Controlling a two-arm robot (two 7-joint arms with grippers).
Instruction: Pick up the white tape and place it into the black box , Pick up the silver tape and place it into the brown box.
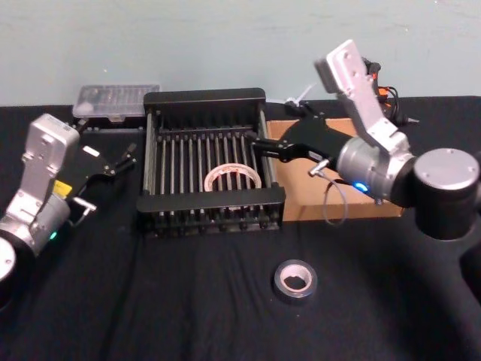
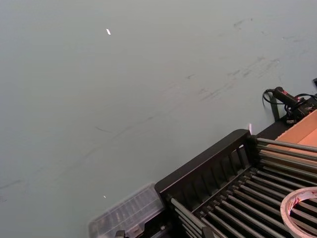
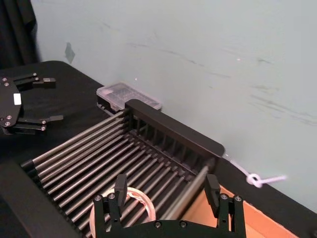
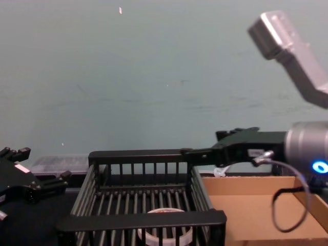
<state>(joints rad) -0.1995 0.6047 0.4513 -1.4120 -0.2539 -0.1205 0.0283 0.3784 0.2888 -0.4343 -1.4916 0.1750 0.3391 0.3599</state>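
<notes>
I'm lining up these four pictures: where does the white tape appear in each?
Head: white tape flat on the black box's bars, right of centre.
Left wrist: its curved edge at the lower right corner.
Right wrist: behind the right tool, low centre.
Chest: bottom centre.
Shared landmark: the black box's barred floor.

White tape (image 1: 233, 177): you see it flat inside black box (image 1: 211, 160).
Silver tape (image 1: 294, 280): on tabletop (image 1: 150, 301), near front edge.
Right gripper (image 1: 261, 146): empty, fingers apart, over black box's right rim.
</notes>
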